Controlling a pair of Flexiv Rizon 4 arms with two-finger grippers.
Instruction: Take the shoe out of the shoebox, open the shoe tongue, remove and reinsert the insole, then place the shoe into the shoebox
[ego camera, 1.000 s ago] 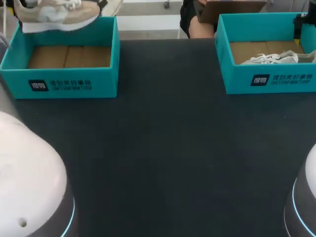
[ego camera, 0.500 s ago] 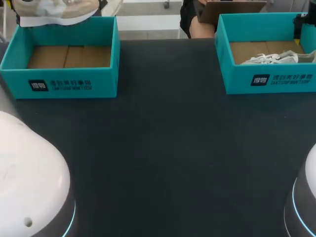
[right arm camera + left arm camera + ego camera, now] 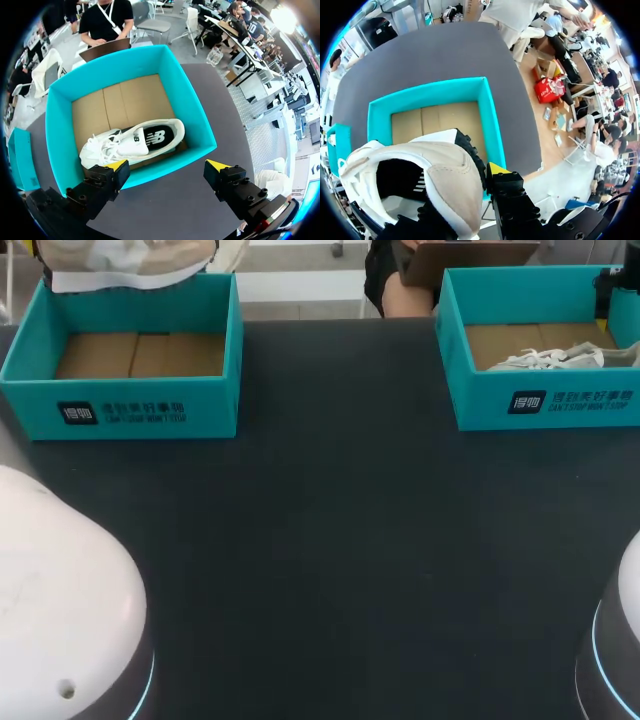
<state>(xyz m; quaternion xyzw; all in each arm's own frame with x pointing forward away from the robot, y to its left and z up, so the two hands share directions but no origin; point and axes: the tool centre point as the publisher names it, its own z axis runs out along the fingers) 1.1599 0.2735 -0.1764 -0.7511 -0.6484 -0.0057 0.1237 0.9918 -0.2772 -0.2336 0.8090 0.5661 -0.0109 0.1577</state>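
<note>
Now the left fingers (image 3: 498,169) clamp the beige shoe (image 3: 130,262) aloft over the far wall of the left shoebox (image 3: 130,405), long axis left-right; the right fingers (image 3: 118,166), spread wide, hover above the white shoe (image 3: 132,142) boxed far right

The table (image 3: 340,540) is dark grey and flat. Two boxes sit on it. Both are blue-green with no lids. Each has brown card (image 3: 140,353) on its floor and black print on its front wall. The left box (image 3: 492,120) is just ahead of the left gripper (image 3: 427,195) and below it. Light floor shows past the far side of this box. The right box (image 3: 197,117) is ahead of the right gripper (image 3: 167,166) and below it. Its near wall runs across just ahead of that gripper. Bare table lies right under the gripper. The two boxes are well apart, with a wide bare stretch of table between them.
</note>
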